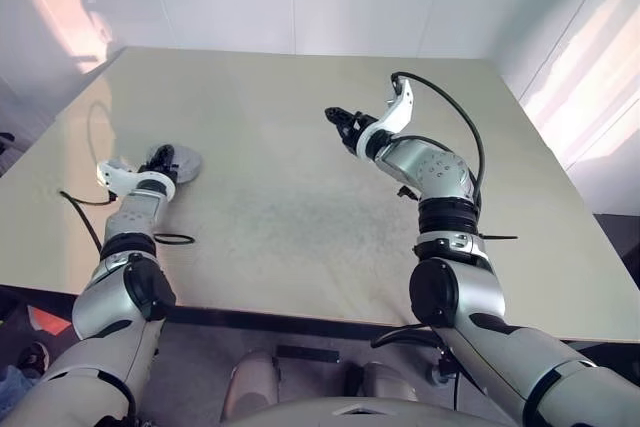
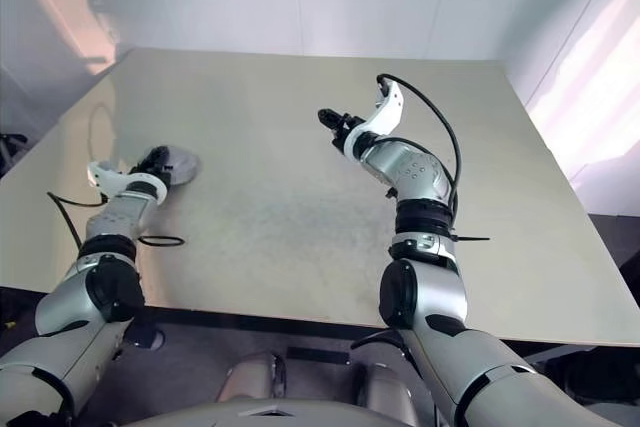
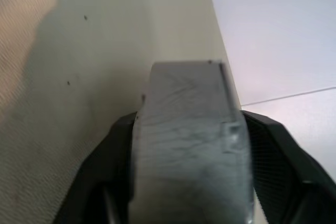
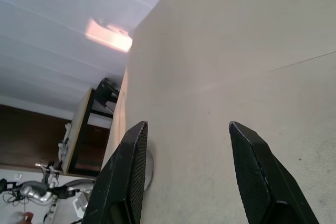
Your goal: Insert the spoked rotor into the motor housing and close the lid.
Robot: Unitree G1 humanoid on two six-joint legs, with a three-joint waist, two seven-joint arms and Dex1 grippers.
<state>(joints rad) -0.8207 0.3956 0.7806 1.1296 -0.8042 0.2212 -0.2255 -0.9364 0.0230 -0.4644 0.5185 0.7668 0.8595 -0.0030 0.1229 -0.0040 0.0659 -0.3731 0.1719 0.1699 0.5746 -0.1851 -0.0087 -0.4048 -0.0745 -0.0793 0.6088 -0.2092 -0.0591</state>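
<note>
A round grey metal part with a flat plain top, like the lid, lies on the left of the table. Whether the motor housing sits under it I cannot tell. The spoked rotor is out of view. My left gripper is right at this part, low over the table, and the left wrist view shows the grey part close up. My right gripper hangs above the table's middle, open and empty. Its two black fingers stand well apart, with only bare tabletop between them.
The beige table runs back to a white wall. A black cable loops on the table beside my left forearm. The table's left edge is well away from the grey part.
</note>
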